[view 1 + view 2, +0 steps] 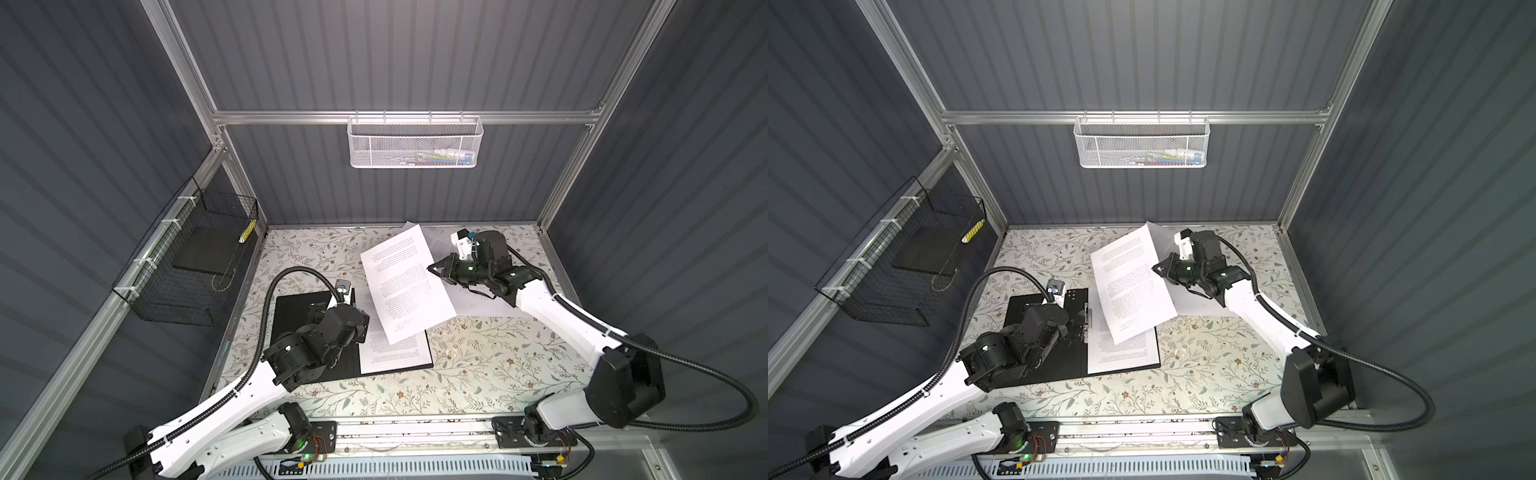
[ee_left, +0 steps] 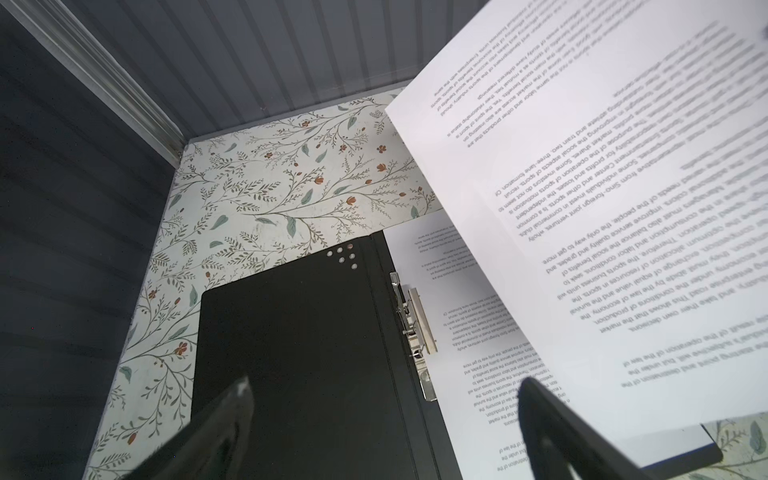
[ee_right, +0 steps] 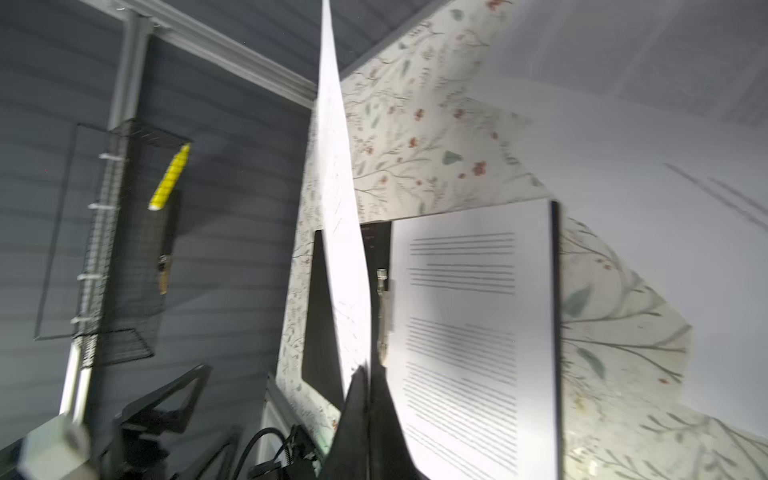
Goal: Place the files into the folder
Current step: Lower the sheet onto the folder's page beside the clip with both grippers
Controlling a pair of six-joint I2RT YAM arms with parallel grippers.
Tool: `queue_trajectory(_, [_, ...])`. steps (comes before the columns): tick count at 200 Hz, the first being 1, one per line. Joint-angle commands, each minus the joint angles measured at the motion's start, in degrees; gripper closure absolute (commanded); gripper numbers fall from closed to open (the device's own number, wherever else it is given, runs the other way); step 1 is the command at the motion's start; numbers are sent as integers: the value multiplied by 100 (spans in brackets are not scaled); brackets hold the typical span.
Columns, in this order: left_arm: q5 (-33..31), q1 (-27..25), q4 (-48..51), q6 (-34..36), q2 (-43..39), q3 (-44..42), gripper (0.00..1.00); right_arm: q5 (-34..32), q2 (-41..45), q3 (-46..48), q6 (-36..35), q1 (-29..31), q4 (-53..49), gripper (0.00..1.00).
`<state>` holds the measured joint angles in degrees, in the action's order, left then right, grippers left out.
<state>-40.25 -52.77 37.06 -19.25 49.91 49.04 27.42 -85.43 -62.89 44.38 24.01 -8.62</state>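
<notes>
The folder (image 1: pixel 291 309) (image 1: pixel 1017 318) lies open on the floral table, black inside, with a metal clip (image 2: pixel 415 328) by its spine. One printed sheet (image 1: pixel 395 353) (image 2: pixel 469 332) (image 3: pixel 469 311) lies flat on its right half. My right gripper (image 1: pixel 432 268) (image 1: pixel 1156 268) (image 3: pixel 368 370) is shut on the edge of a second sheet (image 1: pixel 403 282) (image 1: pixel 1129 282) (image 2: pixel 602 208). That sheet hangs tilted above the folder's right half. More files (image 1: pixel 478 301) (image 1: pixel 1196 305) lie on the table under the right arm. My left gripper (image 2: pixel 386 386) stands open just above the folder's spine, holding nothing.
A white mesh basket (image 1: pixel 415 145) hangs on the back wall. A black wire basket (image 1: pixel 195 266) on the left wall holds a dark slab (image 1: pixel 208 253) and a yellow item (image 1: pixel 248 230). Aluminium frame posts border the table.
</notes>
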Motion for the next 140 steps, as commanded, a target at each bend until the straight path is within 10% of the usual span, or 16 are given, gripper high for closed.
queue_trajectory(1, [51,22,-247,171,32,-158,0,-295,-510,583,73,118,529,100])
queue_trajectory(140, [418,22,-125,306,492,-65,0,-1444,-1071,1270,885,917,1478,100])
